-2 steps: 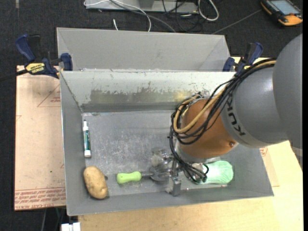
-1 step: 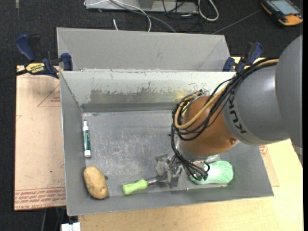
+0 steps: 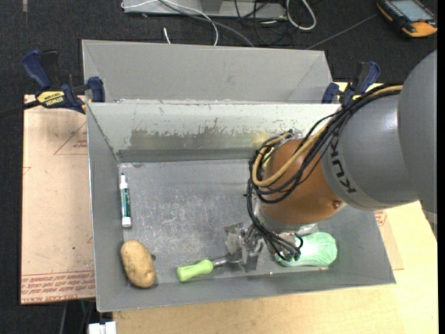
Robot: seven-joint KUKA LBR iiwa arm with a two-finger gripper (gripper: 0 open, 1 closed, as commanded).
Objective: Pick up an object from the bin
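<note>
My gripper (image 3: 242,248) is low over the bin floor near the front wall, right of the middle. A tool with a light green handle (image 3: 195,270) lies along the front wall, and its thin metal shaft points right, ending just at the gripper. A pale green soft thing (image 3: 318,250) lies directly to the right of the gripper, partly hidden under the arm's wrist.
A brown potato (image 3: 138,262) rests in the front left corner. A white pen with a green band (image 3: 126,200) lies along the left wall. The orange wrist cover and cables hang over the bin's right half.
</note>
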